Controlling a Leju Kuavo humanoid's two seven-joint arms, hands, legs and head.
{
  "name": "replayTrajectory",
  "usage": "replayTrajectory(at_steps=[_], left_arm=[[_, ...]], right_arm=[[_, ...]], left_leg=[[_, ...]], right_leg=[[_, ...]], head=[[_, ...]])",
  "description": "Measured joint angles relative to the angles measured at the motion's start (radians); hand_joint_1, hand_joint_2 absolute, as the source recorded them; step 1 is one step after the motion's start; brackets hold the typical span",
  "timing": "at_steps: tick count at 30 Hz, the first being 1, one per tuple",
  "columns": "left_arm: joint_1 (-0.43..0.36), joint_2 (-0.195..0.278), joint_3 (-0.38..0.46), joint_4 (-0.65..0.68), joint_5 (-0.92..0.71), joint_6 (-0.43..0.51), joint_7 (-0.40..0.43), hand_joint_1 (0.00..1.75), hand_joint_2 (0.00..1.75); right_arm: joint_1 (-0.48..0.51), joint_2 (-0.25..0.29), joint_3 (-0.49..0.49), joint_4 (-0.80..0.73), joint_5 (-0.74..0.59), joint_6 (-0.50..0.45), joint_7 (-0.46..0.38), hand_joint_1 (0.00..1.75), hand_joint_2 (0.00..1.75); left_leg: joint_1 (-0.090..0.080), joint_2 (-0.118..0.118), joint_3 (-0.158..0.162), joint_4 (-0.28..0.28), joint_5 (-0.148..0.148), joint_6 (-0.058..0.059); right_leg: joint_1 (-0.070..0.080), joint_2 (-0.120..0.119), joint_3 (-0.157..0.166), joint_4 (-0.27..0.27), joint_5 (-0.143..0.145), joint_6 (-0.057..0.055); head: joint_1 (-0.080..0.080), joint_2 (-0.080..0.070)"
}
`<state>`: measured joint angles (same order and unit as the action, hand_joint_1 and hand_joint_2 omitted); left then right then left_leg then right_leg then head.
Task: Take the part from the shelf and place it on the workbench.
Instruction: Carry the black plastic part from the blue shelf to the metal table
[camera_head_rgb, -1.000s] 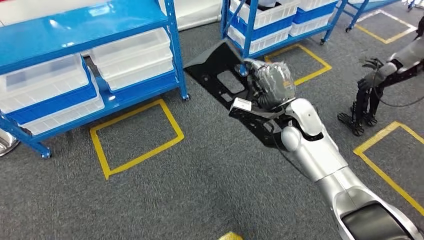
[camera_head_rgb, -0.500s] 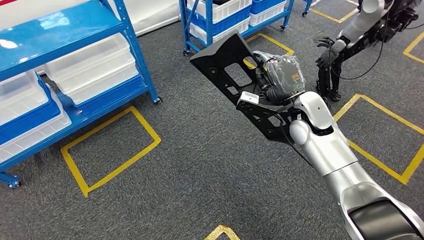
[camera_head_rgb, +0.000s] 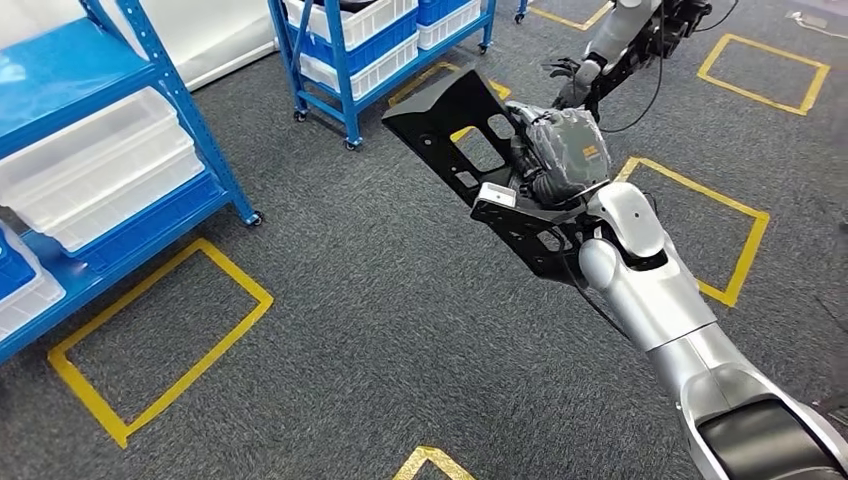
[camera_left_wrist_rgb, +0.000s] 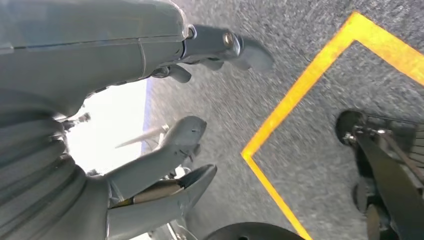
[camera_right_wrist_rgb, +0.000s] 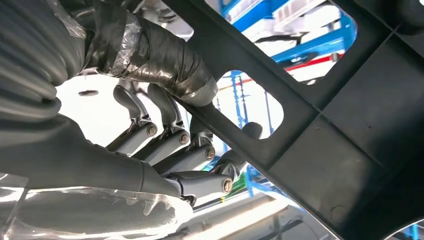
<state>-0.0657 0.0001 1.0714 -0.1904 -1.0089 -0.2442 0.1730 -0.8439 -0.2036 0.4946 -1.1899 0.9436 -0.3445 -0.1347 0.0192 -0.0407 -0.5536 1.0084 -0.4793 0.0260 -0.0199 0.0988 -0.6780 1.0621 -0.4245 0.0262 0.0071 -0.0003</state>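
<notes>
I've got the part, a long black panel with cut-outs, up off the floor in my right hand, carried out ahead over the grey carpet. In the right wrist view the fingers reach behind the panel around its outer edge, thumb clamped on the other side. So it's gripped, but by one edge near the hand's end, and most of the panel hangs out beyond the hold.

The left hand hangs over the carpet with the fingers apart, nothing in it.

No workbench in sight, so by my reckoning this is the carry leg. Risks as I judge them: that long overhang could lever against the grip and twist or slide in the fingers. The far tip reaches toward the blue shelf and the other robot's arm, so a careless swing might clip one.
</notes>
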Motion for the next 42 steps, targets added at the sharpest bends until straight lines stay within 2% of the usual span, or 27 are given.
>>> replayTrajectory(at_steps=[2,4,5,6,8,10,11,13,14,16,18,19,20,21,23,25,27,28,29,31,33,35,36,37,38,40,42], left_arm=[[0.002,0.000,0.004,0.000,0.000,0.000,0.000,0.00,1.75],[0.003,0.000,0.006,0.000,0.001,-0.001,0.000,0.00,1.75],[0.004,0.000,0.006,0.000,0.001,-0.001,0.000,0.00,1.75],[0.003,0.000,0.007,0.000,0.001,-0.001,0.000,0.00,1.75],[0.002,0.000,0.007,0.000,0.001,-0.001,0.000,0.00,1.75],[0.002,0.000,0.007,0.000,0.001,-0.001,0.000,0.00,1.75],[0.002,0.000,0.007,0.000,0.001,-0.001,0.000,0.00,1.75],[-0.001,-0.001,0.008,0.000,0.002,-0.003,0.000,0.00,1.75],[-0.003,-0.001,0.008,0.000,0.002,-0.004,0.000,0.00,1.75],[-0.003,-0.003,0.009,0.000,0.003,-0.006,0.000,0.00,1.75],[0.002,-0.003,0.010,0.000,0.004,-0.007,0.000,0.00,1.75],[0.005,-0.003,0.012,0.000,0.004,-0.007,0.000,0.00,1.75],[0.006,-0.003,0.013,0.000,0.004,-0.007,0.001,0.00,1.75],[0.008,-0.003,0.014,0.000,0.004,-0.007,0.001,0.00,1.75],[0.008,-0.003,0.015,0.000,0.004,-0.008,0.002,0.00,1.75],[0.008,-0.002,0.016,0.000,0.004,-0.009,0.002,0.00,1.75],[0.008,-0.001,0.019,0.000,0.004,-0.009,0.002,0.00,1.75],[0.007,-0.001,0.021,0.000,0.004,-0.009,0.002,0.00,1.75],[0.005,-0.001,0.022,0.000,0.004,-0.009,0.002,0.00,1.75],[0.003,-0.001,0.025,0.000,0.004,-0.010,0.002,0.00,1.75],[0.005,-0.001,0.028,0.000,0.004,-0.011,0.001,0.00,1.75],[0.008,-0.001,0.031,0.000,0.004,-0.012,0.001,0.00,1.75],[0.008,-0.001,0.031,0.000,0.003,-0.012,0.001,0.00,1.75],[0.007,-0.001,0.031,0.000,0.003,-0.012,0.001,0.00,1.75],[0.007,-0.001,0.032,0.000,0.003,-0.012,0.000,0.00,1.75],[0.006,0.000,0.032,0.000,0.003,-0.012,0.000,0.00,1.75],[0.006,0.001,0.032,0.000,0.003,-0.012,0.001,0.00,1.75]], right_arm=[[-0.004,-0.003,0.000,-0.002,0.001,0.000,0.000,1.75,1.75],[-0.002,-0.003,0.000,-0.003,0.002,0.000,0.001,1.75,1.75],[0.001,-0.004,0.000,-0.003,0.002,0.000,0.001,1.75,1.75],[0.002,-0.004,0.000,-0.003,0.002,0.000,0.001,1.75,1.75],[0.002,-0.005,0.000,-0.004,0.003,0.000,0.001,1.75,1.75],[0.000,-0.006,0.000,-0.008,0.006,0.001,0.004,1.75,1.75],[0.001,-0.007,0.000,-0.011,0.010,0.001,0.006,1.75,1.75],[0.004,-0.013,0.000,-0.015,0.017,0.001,0.009,1.75,1.75],[0.005,-0.016,0.000,-0.018,0.021,0.001,0.011,1.75,1.75],[0.005,-0.020,0.000,-0.025,0.026,0.001,0.015,1.75,1.75],[0.006,-0.023,0.000,-0.030,0.028,0.002,0.019,1.75,1.75],[0.007,-0.024,0.000,-0.030,0.029,0.003,0.020,1.75,1.75],[0.009,-0.026,0.000,-0.031,0.031,0.004,0.020,1.75,1.75],[0.011,-0.029,0.000,-0.031,0.033,0.005,0.020,1.75,1.75],[0.011,-0.034,0.000,-0.036,0.036,0.009,0.021,1.75,1.75],[0.007,-0.039,-0.001,-0.042,0.039,0.015,0.022,1.75,1.75],[0.004,-0.047,-0.001,-0.046,0.041,0.019,0.023,1.75,1.75],[0.004,-0.052,-0.002,-0.047,0.041,0.020,0.023,1.75,1.75],[0.004,-0.057,-0.004,-0.049,0.042,0.021,0.023,1.75,1.75],[-0.001,-0.068,-0.007,-0.051,0.045,0.024,0.024,1.75,1.75],[-0.012,-0.074,-0.008,-0.052,0.050,0.032,0.025,1.75,1.75],[-0.017,-0.078,-0.008,-0.052,0.055,0.041,0.025,1.75,1.75],[-0.018,-0.081,-0.008,-0.052,0.057,0.044,0.026,1.75,1.75],[-0.021,-0.084,-0.008,-0.052,0.057,0.047,0.026,1.75,1.75],[-0.025,-0.087,-0.008,-0.052,0.057,0.049,0.026,1.75,1.75],[-0.037,-0.090,-0.008,-0.053,0.058,0.052,0.027,1.75,1.75],[-0.050,-0.093,-0.009,-0.053,0.058,0.056,0.028,1.75,1.75]], left_leg=[[-0.002,0.030,0.004,-0.010,0.006,0.009],[-0.005,0.058,0.002,-0.010,0.006,0.011],[-0.005,0.073,0.002,-0.009,0.005,0.011],[-0.005,0.087,0.002,-0.008,0.003,0.010],[-0.006,0.111,0.003,-0.002,-0.003,0.004],[-0.011,0.131,0.004,0.007,-0.013,-0.008],[-0.013,0.139,0.005,0.009,-0.017,-0.014],[-0.015,0.156,0.010,0.008,-0.021,-0.024],[-0.012,0.153,0.011,0.011,-0.027,-0.028],[-0.007,0.110,-0.010,0.061,-0.065,-0.034],[-0.004,0.061,-0.069,0.187,-0.130,-0.037],[-0.004,0.053,-0.101,0.253,-0.153,-0.037],[-0.004,0.049,-0.124,0.295,-0.159,-0.037],[-0.004,0.047,-0.130,0.297,-0.144,-0.035],[-0.004,0.028,-0.092,0.191,-0.067,-0.027],[-0.002,-0.020,-0.043,0.073,-0.015,-0.019],[-0.003,-0.040,-0.027,0.037,-0.012,-0.014],[-0.005,-0.029,-0.024,0.030,-0.010,-0.012],[-0.005,-0.015,-0.021,0.024,-0.005,-0.006],[-0.004,0.013,-0.013,0.005,0.006,0.007],[-0.007,0.039,-0.010,-0.002,0.010,0.016],[-0.009,0.067,-0.011,-0.001,0.009,0.018],[-0.010,0.081,-0.011,0.000,0.007,0.018],[-0.009,0.094,-0.011,0.002,0.005,0.016],[-0.009,0.106,-0.010,0.004,0.001,0.013],[-0.012,0.129,-0.008,0.012,-0.008,0.002],[-0.017,0.148,-0.006,0.015,-0.015,-0.009]], right_leg=[[0.005,-0.068,-0.042,0.091,-0.055,0.005],[0.001,-0.090,-0.097,0.213,-0.109,0.011],[-0.001,-0.093,-0.108,0.241,-0.113,0.014],[-0.004,-0.096,-0.099,0.231,-0.100,0.017],[-0.006,-0.120,-0.030,0.112,-0.043,0.018],[0.002,-0.147,0.030,0.005,-0.012,0.008],[0.007,-0.152,0.040,-0.016,-0.011,0.000],[0.011,-0.131,0.037,-0.018,-0.012,-0.015],[0.009,-0.122,0.037,-0.020,-0.011,-0.021],[0.004,-0.103,0.039,-0.025,-0.007,-0.034],[0.006,-0.083,0.039,-0.026,-0.006,-0.042],[0.008,-0.072,0.039,-0.025,-0.006,-0.044],[0.010,-0.058,0.039,-0.024,-0.007,-0.045],[0.011,-0.044,0.039,-0.022,-0.007,-0.045],[0.011,-0.015,0.040,-0.018,-0.008,-0.044],[0.011,0.012,0.035,-0.012,-0.008,-0.038],[0.005,0.036,0.025,-0.012,-0.002,-0.026],[0.002,0.050,0.022,-0.016,0.003,-0.018],[0.000,0.047,0.019,-0.016,0.004,-0.012],[0.005,-0.003,0.001,0.016,-0.019,-0.004],[0.007,-0.068,-0.048,0.120,-0.076,-0.001],[0.002,-0.088,-0.098,0.224,-0.113,0.004],[-0.001,-0.092,-0.102,0.237,-0.108,0.006],[-0.003,-0.098,-0.085,0.209,-0.086,0.009],[-0.005,-0.108,-0.051,0.149,-0.055,0.010],[0.000,-0.147,0.016,0.026,-0.016,0.006],[0.010,-0.160,0.036,-0.017,-0.013,-0.003]], head=[[0.001,0.000],[0.002,0.000],[0.002,0.000],[0.002,0.000],[0.002,0.000],[0.002,0.000],[0.001,0.000],[0.001,0.000],[0.001,0.000],[0.001,0.000],[0.001,0.000],[0.001,0.000],[0.001,0.000],[0.001,0.000],[0.001,0.000],[0.001,0.000],[0.001,0.000],[0.001,0.000],[0.001,0.000],[0.003,0.000],[0.004,0.000],[0.004,0.000],[0.003,0.000],[0.003,0.000],[0.004,0.000],[0.003,0.000],[0.003,0.000]])
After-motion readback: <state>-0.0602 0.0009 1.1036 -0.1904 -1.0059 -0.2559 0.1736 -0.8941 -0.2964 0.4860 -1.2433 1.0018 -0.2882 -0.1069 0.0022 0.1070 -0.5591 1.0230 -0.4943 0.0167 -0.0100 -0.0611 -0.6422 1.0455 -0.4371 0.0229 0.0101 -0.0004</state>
